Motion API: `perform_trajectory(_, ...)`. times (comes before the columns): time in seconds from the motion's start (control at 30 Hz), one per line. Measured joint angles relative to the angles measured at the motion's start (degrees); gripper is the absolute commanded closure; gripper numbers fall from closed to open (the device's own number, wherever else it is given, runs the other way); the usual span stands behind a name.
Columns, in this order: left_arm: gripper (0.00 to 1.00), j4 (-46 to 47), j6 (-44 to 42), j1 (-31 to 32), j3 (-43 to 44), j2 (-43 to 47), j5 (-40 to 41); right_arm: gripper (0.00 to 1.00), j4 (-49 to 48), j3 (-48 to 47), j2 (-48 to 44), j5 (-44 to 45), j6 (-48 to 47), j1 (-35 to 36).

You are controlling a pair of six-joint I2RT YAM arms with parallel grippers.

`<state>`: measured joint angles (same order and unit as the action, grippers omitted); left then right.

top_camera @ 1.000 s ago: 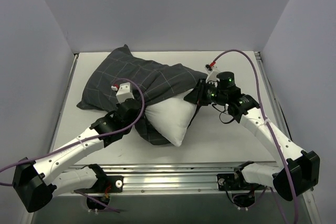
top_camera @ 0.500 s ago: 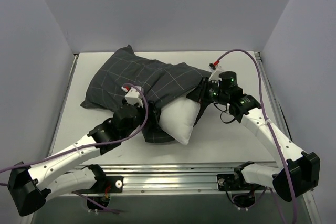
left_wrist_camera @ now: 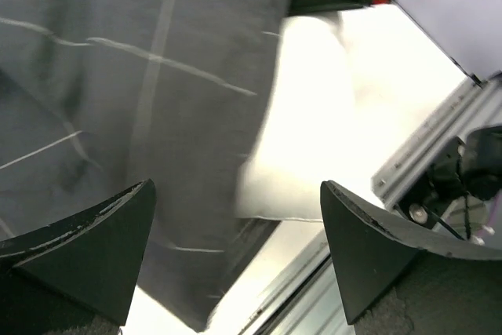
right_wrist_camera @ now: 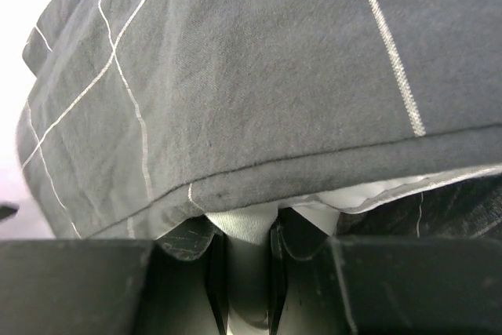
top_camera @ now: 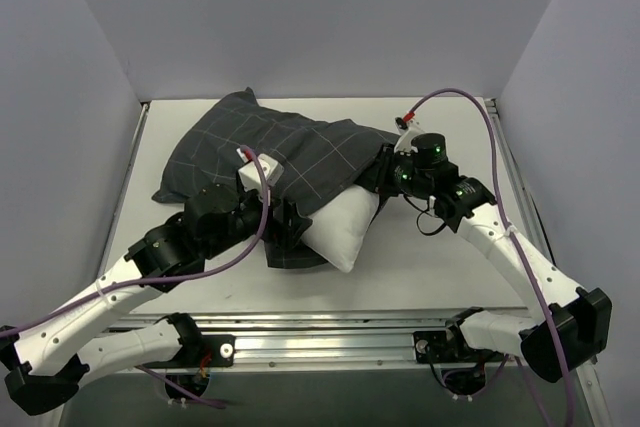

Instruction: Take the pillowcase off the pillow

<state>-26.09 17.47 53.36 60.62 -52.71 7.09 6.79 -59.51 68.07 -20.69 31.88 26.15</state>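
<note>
The dark checked pillowcase (top_camera: 270,147) lies across the table's back left and covers most of the white pillow (top_camera: 345,227), whose near right end sticks out. My left gripper (top_camera: 288,223) hovers open over the pillowcase's near hem beside the bare pillow. In the left wrist view the pillowcase (left_wrist_camera: 118,100) and the pillow (left_wrist_camera: 314,131) lie below the spread fingers (left_wrist_camera: 94,249), with nothing between them. My right gripper (top_camera: 385,173) is at the pillow's far right corner. In the right wrist view the right gripper (right_wrist_camera: 245,233) is shut on a fold of white pillow (right_wrist_camera: 392,190) cloth under the pillowcase (right_wrist_camera: 259,76) hem.
An aluminium rail (top_camera: 330,332) runs along the near table edge, also seen in the left wrist view as the rail (left_wrist_camera: 439,139). White walls close in the table (top_camera: 440,257) on the left, back and right. Purple cables loop over both arms.
My left gripper has opened and let go of the pillowcase, and its wrist has shifted right toward the pillow's bare end. The right gripper has kept its grip in place.
</note>
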Motion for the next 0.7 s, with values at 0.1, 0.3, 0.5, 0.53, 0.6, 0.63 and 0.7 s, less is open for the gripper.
perform_trajectory(0.1, 0.02, -1.53, -0.68, 3.19, 2.4, -0.81, 1.42, 1.0, 0.11, -0.98, 0.74, 1.22, 0.61, 1.01)
perform_trajectory(0.3, 0.0, -2.32, -4.79, 7.37, 12.46, -11.26, 10.49, 1.0, 0.26, -2.25, 2.75, 2.71, 1.01, 2.54)
perform_trajectory(0.5, 0.06, -2.05, -8.35, -0.76, 25.33, -26.21, 11.04, 1.0, -0.11, -2.25, 2.84, 3.28, 0.09, 3.87)
perform_trajectory(0.53, 0.06, -2.03, -8.94, -2.27, 26.99, -28.28, 10.14, 1.0, -0.13, -2.25, 2.84, 3.34, -0.22, 4.0)
perform_trajectory(0.6, 0.06, -1.99, -10.05, -4.46, 29.62, -31.91, 8.22, 1.0, -0.13, -2.25, 2.84, 3.39, -0.7, 4.42)
perform_trajectory(0.63, 0.07, -2.01, -10.6, -4.9, 30.58, -33.35, 7.17, 1.0, -0.13, -2.25, 2.86, 3.41, -0.92, 4.66)
perform_trajectory(0.7, 0.1, -2.03, -11.37, -5.27, 32.3, -35.95, 4.92, 1.0, -0.13, -2.25, 2.86, 3.43, -1.38, 5.07)
